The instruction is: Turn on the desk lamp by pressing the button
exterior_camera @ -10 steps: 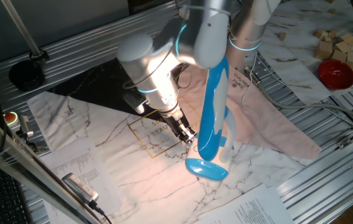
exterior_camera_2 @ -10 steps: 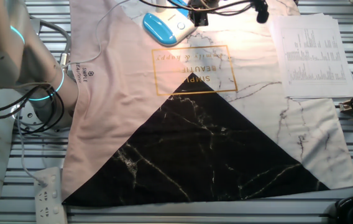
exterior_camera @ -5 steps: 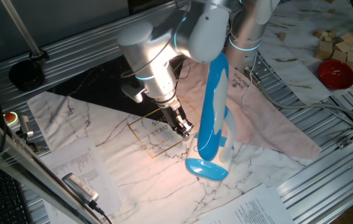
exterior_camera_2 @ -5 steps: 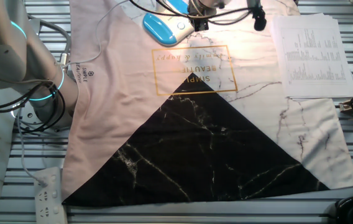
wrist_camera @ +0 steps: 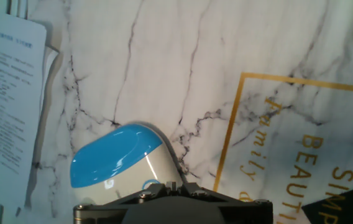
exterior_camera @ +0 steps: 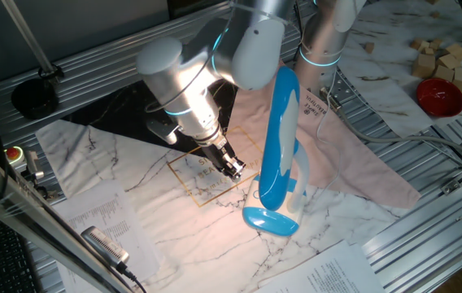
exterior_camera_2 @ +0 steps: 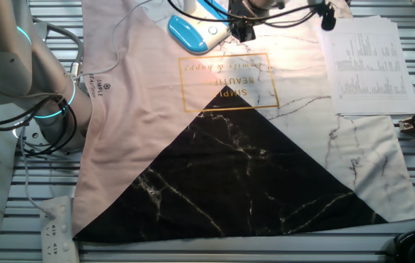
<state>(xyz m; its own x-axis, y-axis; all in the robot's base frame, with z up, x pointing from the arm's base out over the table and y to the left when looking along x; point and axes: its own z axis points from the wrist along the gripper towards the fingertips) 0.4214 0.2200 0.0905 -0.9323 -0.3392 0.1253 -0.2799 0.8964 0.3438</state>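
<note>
The desk lamp stands on the marble-print cloth (exterior_camera: 133, 175), with a long blue head (exterior_camera: 278, 134), a white neck and a blue oval base (exterior_camera: 268, 220). It casts a warm glow on the cloth under the head. The base also shows in the other fixed view (exterior_camera_2: 191, 32) and in the hand view (wrist_camera: 115, 160). A blue-ringed button (wrist_camera: 149, 185) sits on the white end of the base. My gripper (exterior_camera: 233, 169) hangs just above the cloth, left of the base and apart from it. Its fingertips (wrist_camera: 166, 185) touch each other and hold nothing.
Printed sheets lie at the cloth's edges (exterior_camera: 105, 220) (exterior_camera_2: 364, 62) (wrist_camera: 5, 93). A red bowl (exterior_camera: 439, 96) and wooden blocks (exterior_camera: 442, 57) sit at the far right. A power strip (exterior_camera_2: 55, 226) lies beside the cloth. Gold lettering (wrist_camera: 313, 149) marks the cloth.
My gripper has moved away from the lamp base, up and to the left in one fixed view. The lamp has not moved and its glow stays on the cloth.
</note>
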